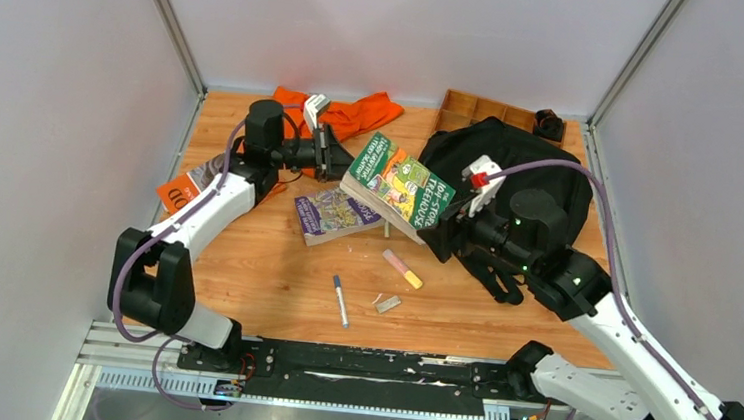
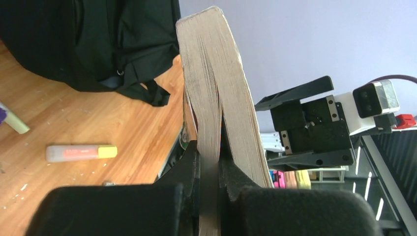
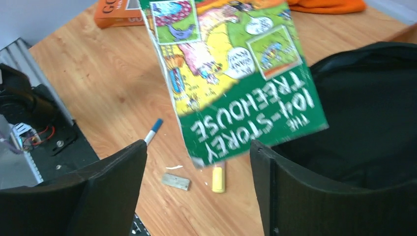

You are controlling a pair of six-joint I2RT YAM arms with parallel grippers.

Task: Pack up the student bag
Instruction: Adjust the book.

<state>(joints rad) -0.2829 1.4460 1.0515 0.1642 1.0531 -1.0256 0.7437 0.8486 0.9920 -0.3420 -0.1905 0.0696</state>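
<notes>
1. Biggest risk: dropping the green illustrated paperback book. Pinched by just a thin slice of its pages, with the thicker rest fanning out beside the left jaws, so could splay open, tear or slide free mid-air.
2. Second worry: missing the mouth of the large black soft fabric student bag. Sits right beside the right jaws and beyond them, on the side away from the left arm. Looks floppy, so could snag a book corner on the rim and fold shut instead of swallowing it.
3. Also possible: knocking one arm into the other, working this close around a single book.
4. Left gripper: squeezed tight on that slice of pages at the book's near edge, carrying the whole thing clear of the wooden table.
5. Right gripper: spread wide, gripping nothing. Book's lower corner hanging just ahead of the gap, apparently touching neither finger.
</notes>
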